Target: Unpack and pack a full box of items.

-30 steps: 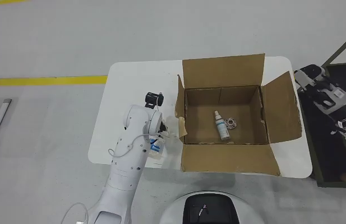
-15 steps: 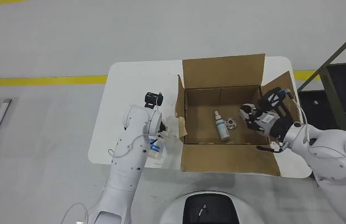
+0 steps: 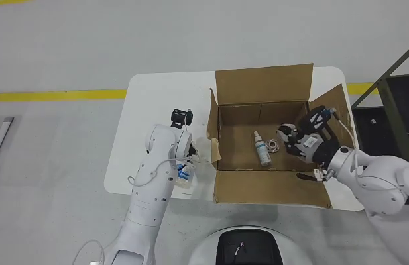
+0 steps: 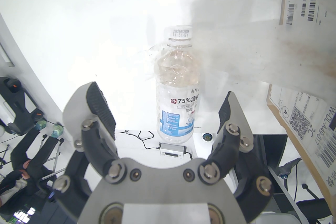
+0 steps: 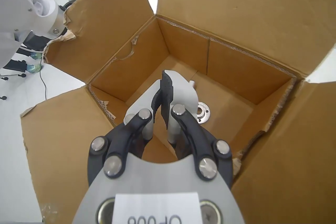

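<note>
L claw sat open over the clear bottle on the tabletop, beside the box. R claw hung shut & empty over the box. Dropping in closed, I reckoned it'd shove the spray bottle or metal ring, not grip.

A white table is set on a grey floor — a yellow line is painted across it, running off left. A dark metal frame is placed at the right edge.
</note>
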Robot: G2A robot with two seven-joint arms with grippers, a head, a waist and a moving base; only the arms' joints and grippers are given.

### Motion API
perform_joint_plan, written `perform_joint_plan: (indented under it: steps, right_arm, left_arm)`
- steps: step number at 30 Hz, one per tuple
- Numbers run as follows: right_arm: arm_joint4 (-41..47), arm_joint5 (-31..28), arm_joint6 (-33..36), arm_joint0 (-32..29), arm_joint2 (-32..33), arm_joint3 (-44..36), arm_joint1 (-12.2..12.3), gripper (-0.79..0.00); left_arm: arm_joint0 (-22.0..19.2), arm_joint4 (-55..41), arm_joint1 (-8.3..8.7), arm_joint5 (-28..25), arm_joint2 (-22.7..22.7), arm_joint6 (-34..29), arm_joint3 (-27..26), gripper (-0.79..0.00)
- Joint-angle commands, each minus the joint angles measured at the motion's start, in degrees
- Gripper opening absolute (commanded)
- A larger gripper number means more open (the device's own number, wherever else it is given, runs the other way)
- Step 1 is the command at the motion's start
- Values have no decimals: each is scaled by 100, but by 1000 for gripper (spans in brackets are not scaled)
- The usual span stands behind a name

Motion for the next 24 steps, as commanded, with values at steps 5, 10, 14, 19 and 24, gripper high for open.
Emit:
perform_joint_plan:
  steps: [5,10,14,19,24]
  right_arm:
    - [-1316,1772,294,796,-1425,206,-209,-785]
    - [-1758,2747,698,1672,-2421,1038,-462,-785]
    - [-1646,2934,832,1901,-2606,1315,-547,-785]
    - [-1646,2934,832,1901,-2606,1315,-547,-785]
    - [-1733,2995,764,1846,-2570,1429,-545,-785]
  left_arm:
    - [0,0,0,0,0,0,0,0]
    - [0,0,0,0,0,0,0,0]
    - [0,0,0,0,0,0,0,0]
    - [0,0,0,0,0,0,0,0]
    - [0,0,0,0,0,0,0,0]
